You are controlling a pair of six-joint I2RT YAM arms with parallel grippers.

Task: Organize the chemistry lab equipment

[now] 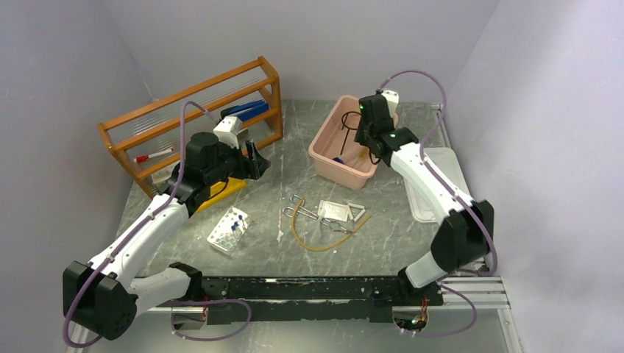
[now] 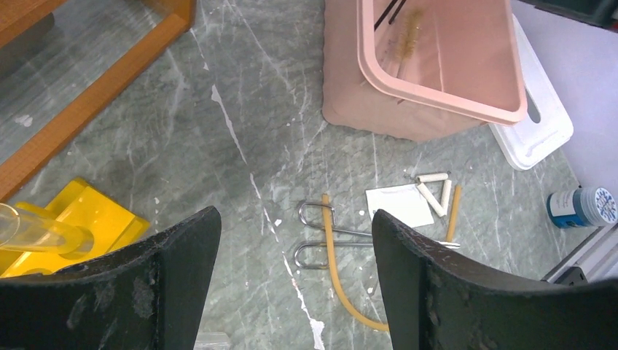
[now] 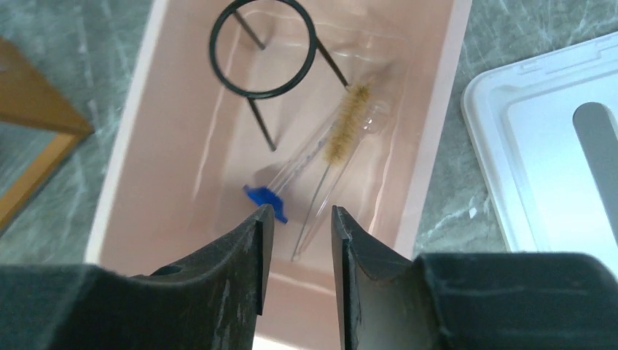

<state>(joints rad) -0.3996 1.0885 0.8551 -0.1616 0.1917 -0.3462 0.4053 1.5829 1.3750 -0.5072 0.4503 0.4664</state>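
Exiting pink bin (image 3: 415,168): I'd lift right pincer (image 3: 300,219) straight up, jaws parted, empty
Left pincer (image 2: 295,219): spread wide, empty

From the right wrist, the blue piece (image 3: 262,195) in the pink tub (image 3: 435,124) is half hidden behind a finger (image 3: 218,292) of the right gripper (image 3: 301,209). From the left wrist, the rubber tube (image 2: 331,255) is lost behind a finger (image 2: 452,292) of the left gripper (image 2: 295,214) (its lower end cannot be traced); the clear tube (image 2: 29,230) is cut by the left edge, the jar (image 2: 579,206) by the right. From above, the vials (image 1: 235,219) are too small to count.
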